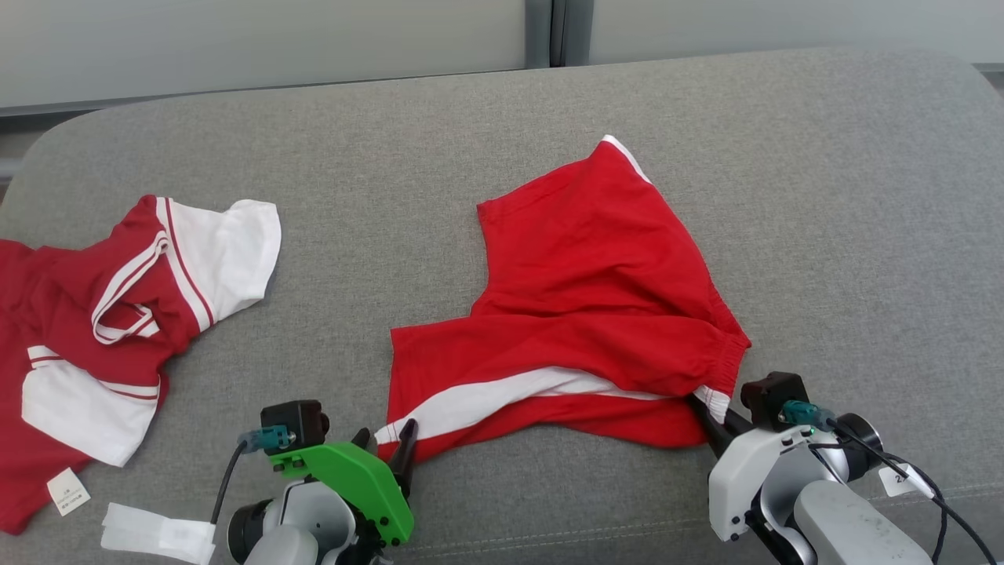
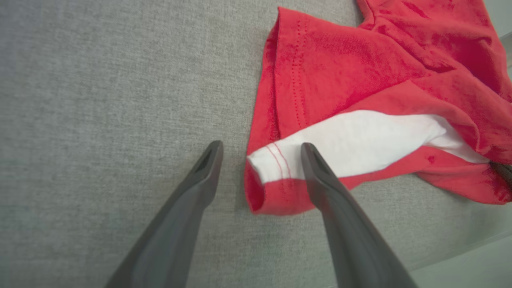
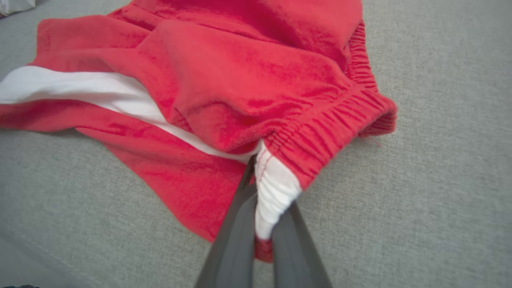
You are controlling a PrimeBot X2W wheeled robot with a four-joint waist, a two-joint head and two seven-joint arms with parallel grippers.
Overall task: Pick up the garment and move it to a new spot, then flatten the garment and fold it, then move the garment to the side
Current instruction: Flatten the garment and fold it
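The garment [image 1: 596,275] is a pair of red shorts with a white side stripe, lying crumpled on the grey cushion [image 1: 471,118]. My right gripper [image 1: 700,406] is shut on the white corner of the elastic waistband [image 3: 276,188] at the shorts' near right end. In the right wrist view the garment [image 3: 240,80] spreads away from the right gripper [image 3: 262,176]. My left gripper [image 1: 386,434] stands open at the near left leg hem. In the left wrist view the left gripper [image 2: 261,148] straddles the hem corner of the garment [image 2: 360,80], one finger over the white stripe.
A second red-and-white garment [image 1: 118,314] lies bunched at the cushion's left end, with a small white tag [image 1: 68,492]; a piece of white tape hangs on my left arm's cable near the front. A pale wall runs behind the cushion's far edge.
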